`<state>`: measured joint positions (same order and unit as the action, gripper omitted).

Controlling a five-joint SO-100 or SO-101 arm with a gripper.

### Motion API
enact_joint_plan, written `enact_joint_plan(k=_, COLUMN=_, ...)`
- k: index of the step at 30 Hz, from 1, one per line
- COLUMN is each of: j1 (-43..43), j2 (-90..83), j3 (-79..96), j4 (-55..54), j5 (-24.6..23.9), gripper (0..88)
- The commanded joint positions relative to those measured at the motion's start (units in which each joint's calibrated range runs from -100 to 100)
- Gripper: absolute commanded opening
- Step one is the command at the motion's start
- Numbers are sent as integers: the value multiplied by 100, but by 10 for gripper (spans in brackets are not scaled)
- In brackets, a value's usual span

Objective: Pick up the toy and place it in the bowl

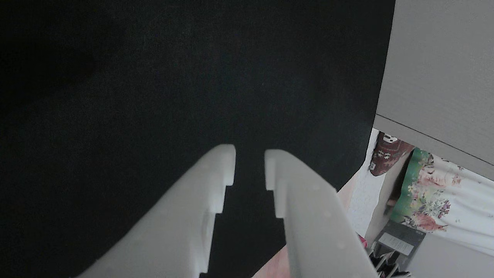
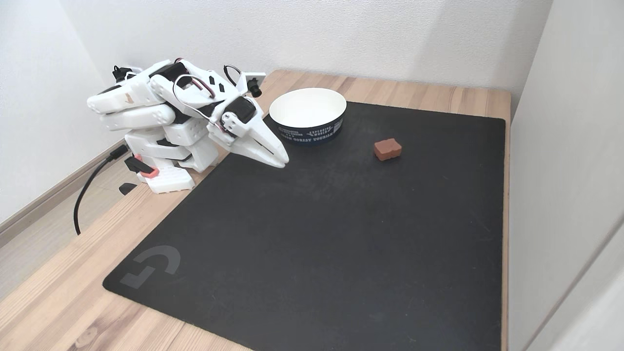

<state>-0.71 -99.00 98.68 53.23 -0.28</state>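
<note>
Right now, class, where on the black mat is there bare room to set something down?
Most of the black mat is bare: everything nearer than the gripper and the red block. It is crowded only at the far-left corner, between gripper and bowl.

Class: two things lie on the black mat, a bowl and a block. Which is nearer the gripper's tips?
The white bowl: it stands just behind the gripper, while the red block lies farther right on the mat.

Wrist-mounted close-up; high oblique table view
</note>
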Motion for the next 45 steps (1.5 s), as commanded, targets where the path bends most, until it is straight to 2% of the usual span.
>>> enact_joint_plan(k=1, j1=41, j2=-50, j3=78, j4=20, j5=-13, gripper=25)
enact_joint_plan(k=45, j1=100, j2=-50, j3=78, j4=20, j5=-19, gripper=25)
